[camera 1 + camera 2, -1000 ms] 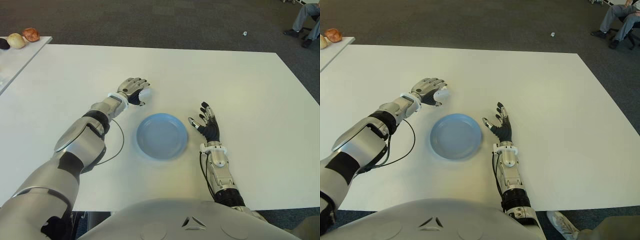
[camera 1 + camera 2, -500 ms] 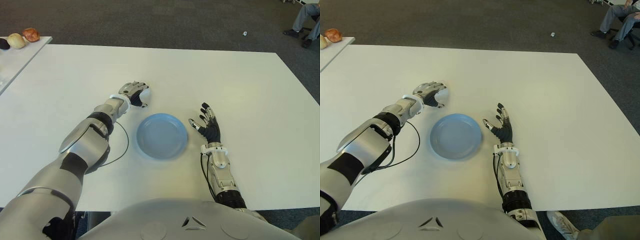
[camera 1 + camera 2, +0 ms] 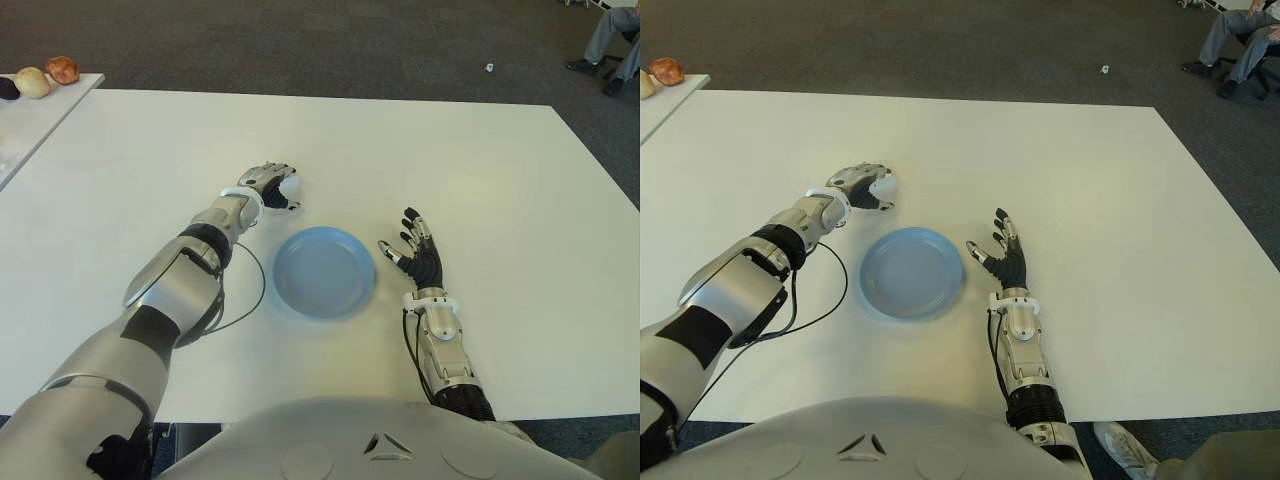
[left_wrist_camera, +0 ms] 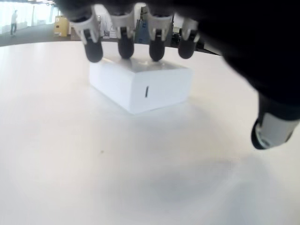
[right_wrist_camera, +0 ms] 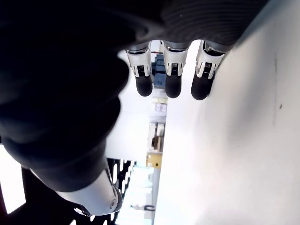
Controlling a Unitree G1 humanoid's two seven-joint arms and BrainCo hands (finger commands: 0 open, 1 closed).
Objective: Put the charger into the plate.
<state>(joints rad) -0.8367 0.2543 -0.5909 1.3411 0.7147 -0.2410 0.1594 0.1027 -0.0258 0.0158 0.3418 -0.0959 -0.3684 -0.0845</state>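
My left hand (image 3: 272,184) is out over the white table (image 3: 480,160), to the far left of the blue plate (image 3: 324,272). The charger (image 4: 140,84), a small white block, sits flat on the table under that hand, off the plate's far-left rim and not in it. In the left wrist view my fingertips (image 4: 125,48) are curled down over the charger's far top edge, four in a row, touching or just above it. My thumb tip is off to the side, well clear of the block. So the fingers are curled round the charger but not clamped on it; it isn't lifted.

My right hand (image 3: 417,258) shows just right of the plate, fingers spread and loose, holding nothing. Can't tell if it touches the table.

Plate has nothing in it and lies between my two hands. A black cable (image 3: 243,300) loops off my left forearm across the table, left of the plate.
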